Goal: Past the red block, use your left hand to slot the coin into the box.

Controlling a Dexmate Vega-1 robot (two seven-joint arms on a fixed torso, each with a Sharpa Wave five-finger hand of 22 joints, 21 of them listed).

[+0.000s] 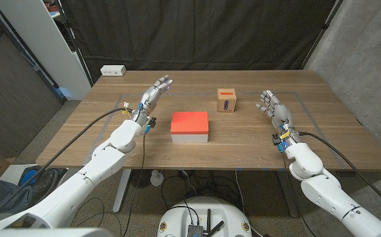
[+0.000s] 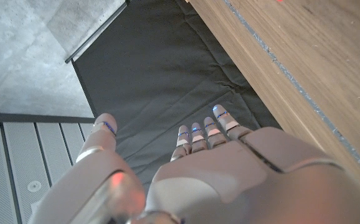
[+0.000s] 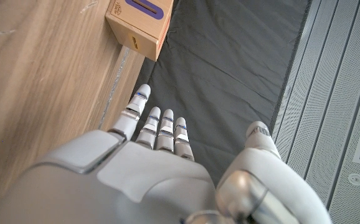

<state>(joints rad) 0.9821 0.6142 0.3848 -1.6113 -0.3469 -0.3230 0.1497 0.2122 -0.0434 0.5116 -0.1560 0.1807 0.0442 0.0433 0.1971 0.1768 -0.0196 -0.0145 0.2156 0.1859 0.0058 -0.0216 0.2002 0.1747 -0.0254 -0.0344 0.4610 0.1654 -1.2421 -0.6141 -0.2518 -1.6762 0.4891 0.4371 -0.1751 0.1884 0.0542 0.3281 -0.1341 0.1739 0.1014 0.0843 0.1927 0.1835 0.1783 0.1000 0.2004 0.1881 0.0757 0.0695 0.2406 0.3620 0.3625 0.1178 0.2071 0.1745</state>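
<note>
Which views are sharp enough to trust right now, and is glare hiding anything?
Head view: evenly lit and sharp, red block and box clear. Left wrist view: left hand soft up close. Right wrist view: box crisp, right hand slightly soft; no glare.

Two white robot arms with smooth, rounded plastic shells are showing, each thickening into bulbous joint housings. A black cable is running along the outside of each arm toward the wrist. Small blue and yellow fittings are sitting at both wrists. The left hand and the right hand are wearing light grey, glossy casings, with segmented silver-grey fingers carrying thin blue bands at the segment gaps. In the left wrist view, a faint red glow is tinting the shell near the thumb base.
</note>
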